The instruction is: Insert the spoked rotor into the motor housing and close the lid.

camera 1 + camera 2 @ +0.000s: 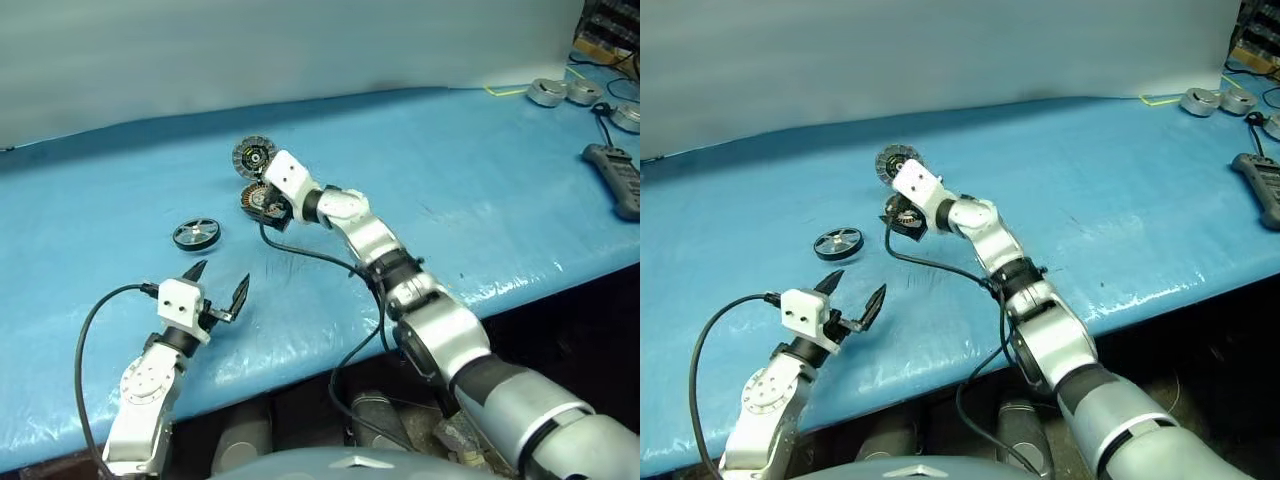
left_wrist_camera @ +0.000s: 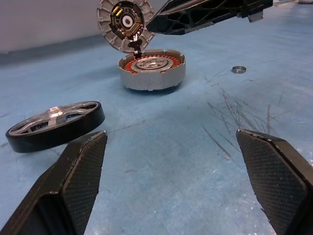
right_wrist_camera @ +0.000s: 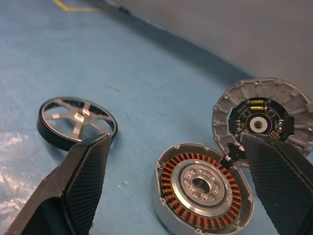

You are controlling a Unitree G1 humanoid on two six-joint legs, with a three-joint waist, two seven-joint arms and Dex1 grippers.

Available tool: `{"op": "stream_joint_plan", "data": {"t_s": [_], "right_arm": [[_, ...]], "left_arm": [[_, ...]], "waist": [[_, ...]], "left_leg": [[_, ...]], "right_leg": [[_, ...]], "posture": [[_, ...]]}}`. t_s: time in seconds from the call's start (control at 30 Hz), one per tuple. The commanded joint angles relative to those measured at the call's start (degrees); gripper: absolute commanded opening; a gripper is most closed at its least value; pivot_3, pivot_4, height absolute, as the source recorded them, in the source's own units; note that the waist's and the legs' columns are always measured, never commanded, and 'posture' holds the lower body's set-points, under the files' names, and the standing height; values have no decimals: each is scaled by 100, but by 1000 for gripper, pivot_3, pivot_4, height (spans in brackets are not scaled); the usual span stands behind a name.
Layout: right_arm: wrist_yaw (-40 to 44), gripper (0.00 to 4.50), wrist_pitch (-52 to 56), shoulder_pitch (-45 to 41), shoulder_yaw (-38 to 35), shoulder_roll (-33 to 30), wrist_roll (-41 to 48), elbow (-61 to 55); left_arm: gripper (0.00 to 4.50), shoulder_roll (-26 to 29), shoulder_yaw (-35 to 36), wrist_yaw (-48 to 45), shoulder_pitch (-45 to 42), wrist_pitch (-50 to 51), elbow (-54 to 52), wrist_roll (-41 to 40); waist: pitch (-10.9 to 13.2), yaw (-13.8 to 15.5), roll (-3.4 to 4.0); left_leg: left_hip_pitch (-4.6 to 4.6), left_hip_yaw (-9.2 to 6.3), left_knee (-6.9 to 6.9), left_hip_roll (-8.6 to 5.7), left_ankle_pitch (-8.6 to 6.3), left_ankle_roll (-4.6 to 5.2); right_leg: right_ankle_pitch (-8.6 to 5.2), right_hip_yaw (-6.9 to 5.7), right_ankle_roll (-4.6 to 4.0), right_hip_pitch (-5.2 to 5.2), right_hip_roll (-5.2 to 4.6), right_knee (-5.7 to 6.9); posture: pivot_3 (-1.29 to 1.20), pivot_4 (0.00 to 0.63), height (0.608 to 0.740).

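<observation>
The left tool (image 1: pixel 215 285), lower left of the head view, hovers over the blue surface (image 1: pixel 480 200) with its two black fingers (image 2: pixel 73 186) spread wide and nothing between them, aimed up the frame toward the parts. The right tool (image 1: pixel 902 215), at the centre of the head view, reaches in from the lower right on a bent silver arm; its fingers (image 3: pixel 83 176) are likewise spread and empty, poised just above the motor housing (image 3: pixel 203 188).

The housing sits flat on the surface with its open mouth facing up, axis vertical, showing a ring of copper windings round a silver centre. At its far rim the lid (image 3: pixel 261 122) stands up on edge, seemingly joined at the rim by a small black piece, tilted slightly back, its inner face of silver radial segments and a dark centre with a circuit board turned toward the tools.

The spoked rotor (image 1: pixel 196 234) lies tilted on the surface in the left-centre of the head view, axis off vertical, black ring and silver spokes up, apart from the housing and between it and the left tool.

A small metal ring (image 2: pixel 238 69) lies on the surface near the housing. In the upper right corner sit several silver pucks (image 1: pixel 547 92), cables and a dark handheld device (image 1: pixel 615 180).
</observation>
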Motion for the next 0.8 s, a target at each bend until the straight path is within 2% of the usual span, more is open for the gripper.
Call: {"op": "stream_joint_plan", "data": {"t_s": [0.03, 0.13, 0.23, 0.37, 0.53, 0.8], "right_arm": [[-233, 4486, 478, 1227, -96, -97, 285, -1950], [-467, 4486, 848, 2555, -131, -148, 512, -3281], [-637, 4486, 733, 3561, -23, -233, 555, -4135], [-896, 4486, 320, 4738, 54, -386, 560, -4844], [-1297, 4486, 178, 5532, 174, -374, 485, -5202], [-1566, 4486, -225, 5889, 320, -304, 598, -5336]], "left_arm": [[4500, 272, 278, -50, -731, 584, 156, -246], [4500, 440, 305, -154, -1539, 913, 448, -319], [4500, 665, 162, -438, -2196, 1129, 862, -219], [4500, 1164, -391, -1206, -3348, 1336, 2116, 186], [4500, 1442, -1161, -2205, -4819, 656, 4106, 926], [4500, 1247, -1918, -3071, -6576, -567, 6564, 1904]], "waist": [[1, 25, 2], [2, 17, 3], [1, -29, 2], [1, -27, 1], [4, -37, -9], [20, -27, -37]], "left_leg": [[0, -3, 1, -1, 0, 0], [6, -2, 7, 0, 1, 0], [14, 1, 10, 7, 2, -3], [18, -1, 10, 10, 6, -1], [14, 6, 15, 9, 10, 0], [2, 5, 5, 8, 9, 0]], "right_leg": [[6, -1, -6, 1, 0, -1], [2, -1, 6, 3, 2, 3], [2, 1, 10, 6, 9, 3], [-6, 1, -1, 8, 14, 4], [-8, 6, -3, 7, 14, -2], [-5, 5, 2, 0, 12, -7]], "posture": [[0, 150, 740], [0, 150, 740], [0, 150, 740], [0, 150, 740], [0, 150, 740], [0, 150, 740]]}}
